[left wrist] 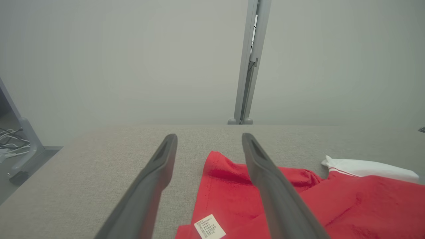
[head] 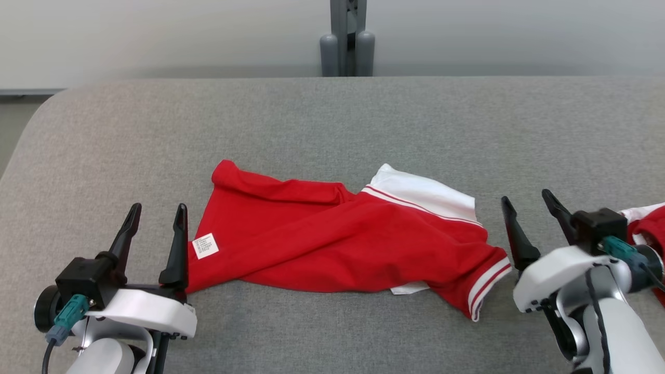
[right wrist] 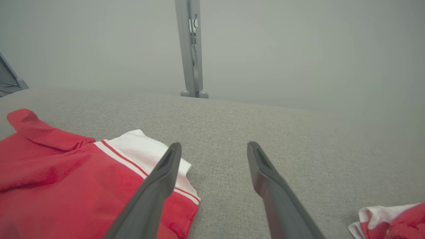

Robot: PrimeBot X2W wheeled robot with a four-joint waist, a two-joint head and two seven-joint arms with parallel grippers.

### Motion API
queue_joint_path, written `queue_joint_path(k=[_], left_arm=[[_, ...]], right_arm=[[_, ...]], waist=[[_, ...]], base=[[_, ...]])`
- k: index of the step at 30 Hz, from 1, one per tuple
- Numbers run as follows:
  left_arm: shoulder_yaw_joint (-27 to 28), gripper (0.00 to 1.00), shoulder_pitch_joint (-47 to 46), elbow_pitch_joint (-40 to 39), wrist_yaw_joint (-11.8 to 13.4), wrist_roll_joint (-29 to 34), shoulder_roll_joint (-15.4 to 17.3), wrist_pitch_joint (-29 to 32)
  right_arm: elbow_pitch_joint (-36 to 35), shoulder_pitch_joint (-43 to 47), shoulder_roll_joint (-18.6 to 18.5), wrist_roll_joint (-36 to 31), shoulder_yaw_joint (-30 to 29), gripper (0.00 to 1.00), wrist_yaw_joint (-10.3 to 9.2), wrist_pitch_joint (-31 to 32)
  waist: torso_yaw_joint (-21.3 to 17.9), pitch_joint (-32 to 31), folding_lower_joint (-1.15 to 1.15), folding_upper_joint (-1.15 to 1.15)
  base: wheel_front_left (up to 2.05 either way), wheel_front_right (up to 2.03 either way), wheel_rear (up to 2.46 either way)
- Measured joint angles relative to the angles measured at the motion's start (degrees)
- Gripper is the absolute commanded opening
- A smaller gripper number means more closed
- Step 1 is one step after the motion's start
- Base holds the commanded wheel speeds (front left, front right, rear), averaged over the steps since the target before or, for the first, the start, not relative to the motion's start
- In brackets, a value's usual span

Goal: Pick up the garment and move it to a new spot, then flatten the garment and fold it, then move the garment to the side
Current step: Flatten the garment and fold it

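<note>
The left gripper (head: 159, 208) sits at the near left of the tabletop (head: 332, 119) with its two dark fingers spread wide and nothing between them. In my left wrist view the same gripper (left wrist: 209, 136) has grey tabletop showing in the gap, and its inner finger crosses over the red hem; I cannot tell whether it touches the fabric. The right gripper (head: 524, 197) is at the near right, also fully apart and empty, and from its own wrist camera (right wrist: 214, 144) I see bare tabletop between the fingers.

The garment (head: 337, 239) lies crumpled and twisted across the middle of the tabletop, closer to the near edge than the far one, between the two grippers. It is a red shirt with a white panel (head: 426, 195) edged by thin red stripes on its far right part, and a red cuff (head: 488, 283) banded in white pointing at the near edge. A small white care label (head: 205, 245) is sewn at its left end, just beside the left gripper's inner finger. The left wrist view brings the label (left wrist: 210, 226) closer: it carries several lines of print, too small for me to read.

A second red and white piece of cloth (head: 647, 223) lies at the right edge, partly behind the right wrist. A grey post (head: 347, 41) stands behind the middle of the far edge
</note>
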Motion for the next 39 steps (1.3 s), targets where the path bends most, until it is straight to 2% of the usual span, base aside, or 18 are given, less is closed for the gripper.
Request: queue_joint_path(k=[8,16,17,18,19,25,33,39], left_arm=[[-0.4,1.0,-2.5,1.6,-1.5,0.0,-1.5,-0.3],[-0.3,1.0,-4.4,3.1,-2.7,0.0,-2.4,-0.7],[-0.3,1.0,-4.5,3.3,-2.9,0.1,-2.5,-0.8],[-0.2,1.0,-4.6,3.6,-3.1,0.1,-2.6,-0.8],[-0.2,1.0,-4.7,3.7,-3.2,0.1,-2.7,-0.8],[0.9,1.0,-5.2,4.3,-3.6,0.4,-3.0,-0.9],[2.3,1.0,-5.4,4.3,-4.1,1.0,-3.0,-1.0],[2.9,1.0,-5.4,4.2,-4.2,1.2,-3.2,-1.0]], right_arm=[[12.2,-9.1,-2.7,2.1,7.7,1.0,0.01,2.1],[21.2,-15.7,-3.9,4.8,11.7,1.0,0.0,3.2],[22.3,-16.4,-3.9,5.2,12.3,0.47,0.0,3.1],[23.3,-17.0,-3.9,5.6,12.9,0.2,0.0,3.1],[24.2,-17.6,-3.9,6.2,13.3,0.0,0.0,3.0],[26.1,-19.7,-4.4,9.2,14.9,0.0,0.01,-0.3],[26.7,-25.6,-7.4,8.3,13.9,0.0,0.01,-5.7],[23.1,-26.7,-7.9,7.7,21.4,0.0,0.0,-8.1]], waist=[[2.6,4.0,0.0,0.0],[3.8,6.7,0.0,0.0],[3.9,6.8,0.0,0.0],[4.0,6.9,0.0,0.0],[4.0,7.0,0.0,0.0],[3.8,7.3,0.0,0.0],[1.9,7.7,0.0,0.0],[0.7,7.4,0.0,0.0]], base=[[0.0,0.0,0.0],[0.0,0.0,0.0],[0.0,0.0,0.0],[0.0,0.0,0.0],[0.0,0.0,0.0],[0.0,0.0,0.0],[0.0,0.0,0.0],[0.0,0.0,0.0]])
